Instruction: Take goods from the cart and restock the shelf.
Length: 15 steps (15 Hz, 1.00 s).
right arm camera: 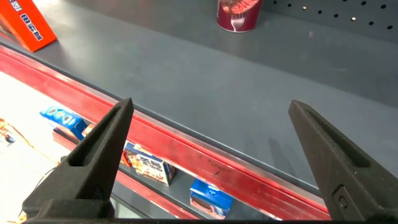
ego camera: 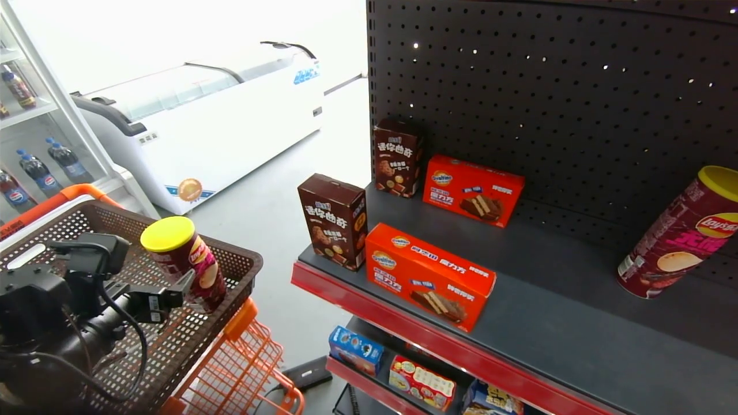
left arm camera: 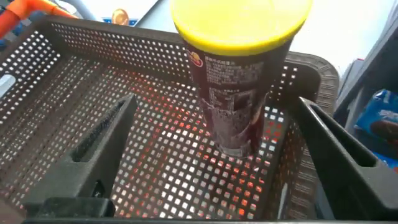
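The chip can (ego camera: 185, 264) stands upright in the basket (ego camera: 233, 252), in its corner nearest the shelf (ego camera: 553, 300). The left gripper (left arm camera: 214, 100) is the nearer one. It sits low inside the basket, jaws wide, with the can just ahead in line with the gap. The right gripper (right arm camera: 211, 104), well away from the basket, hangs spread wide over the shelf's front edge.

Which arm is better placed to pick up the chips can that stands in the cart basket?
Left. The left gripper is open inside the cart basket, its fingers on either side of the chips can. The right gripper hangs open over the shelf.
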Tool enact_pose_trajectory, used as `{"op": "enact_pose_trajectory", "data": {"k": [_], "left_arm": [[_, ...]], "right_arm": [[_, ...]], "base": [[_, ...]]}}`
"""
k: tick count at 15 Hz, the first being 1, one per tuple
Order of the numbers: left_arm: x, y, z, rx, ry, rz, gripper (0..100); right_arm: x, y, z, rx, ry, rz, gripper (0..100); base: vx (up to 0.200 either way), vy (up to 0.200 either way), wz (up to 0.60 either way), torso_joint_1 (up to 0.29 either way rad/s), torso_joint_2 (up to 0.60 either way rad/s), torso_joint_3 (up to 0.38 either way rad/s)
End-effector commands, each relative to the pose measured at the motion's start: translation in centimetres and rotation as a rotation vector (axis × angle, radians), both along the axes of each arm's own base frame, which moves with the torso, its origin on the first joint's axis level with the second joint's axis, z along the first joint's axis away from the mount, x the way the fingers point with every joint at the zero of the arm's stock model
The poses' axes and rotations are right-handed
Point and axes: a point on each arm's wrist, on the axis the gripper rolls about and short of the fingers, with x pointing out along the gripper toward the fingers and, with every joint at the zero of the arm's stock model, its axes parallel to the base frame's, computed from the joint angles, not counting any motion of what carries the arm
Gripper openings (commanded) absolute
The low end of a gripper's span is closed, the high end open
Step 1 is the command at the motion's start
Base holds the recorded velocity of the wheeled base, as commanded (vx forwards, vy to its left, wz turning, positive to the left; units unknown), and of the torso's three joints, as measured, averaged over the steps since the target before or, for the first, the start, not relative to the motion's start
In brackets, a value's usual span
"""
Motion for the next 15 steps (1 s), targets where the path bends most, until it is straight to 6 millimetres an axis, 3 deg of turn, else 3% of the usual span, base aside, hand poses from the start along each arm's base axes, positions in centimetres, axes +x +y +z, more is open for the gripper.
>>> {"op": "enact_pose_trajectory", "data": {"k": [1, 7, 8, 15], "left_arm": [[2.5, 0.7, -3.1, -0.010, 0.075, 0.013, 100], [7.2, 1.2, -4.7, -0.012, 0.014, 0.007, 100], [7.8, 1.2, -4.7, -0.011, -0.003, 0.004, 0], [9.5, 1.5, -2.9, -0.005, -0.099, -0.019, 0]], "right_arm": [[0.0, 0.0, 0.0, 0.000, 0.000, 0.000, 100], [0.0, 0.0, 0.0, 0.000, 0.000, 0.000, 100], [0.0, 0.0, 0.0, 0.000, 0.001, 0.000, 100], [0.0, 0.0, 0.0, 0.000, 0.001, 0.000, 100]], "base": [[0.000, 0.000, 0.00, 0.000, 0.00, 0.000], [0.000, 0.000, 0.00, 0.000, 0.00, 0.000], [0.000, 0.000, 0.00, 0.000, 0.00, 0.000], [0.000, 0.000, 0.00, 0.000, 0.00, 0.000]]}}
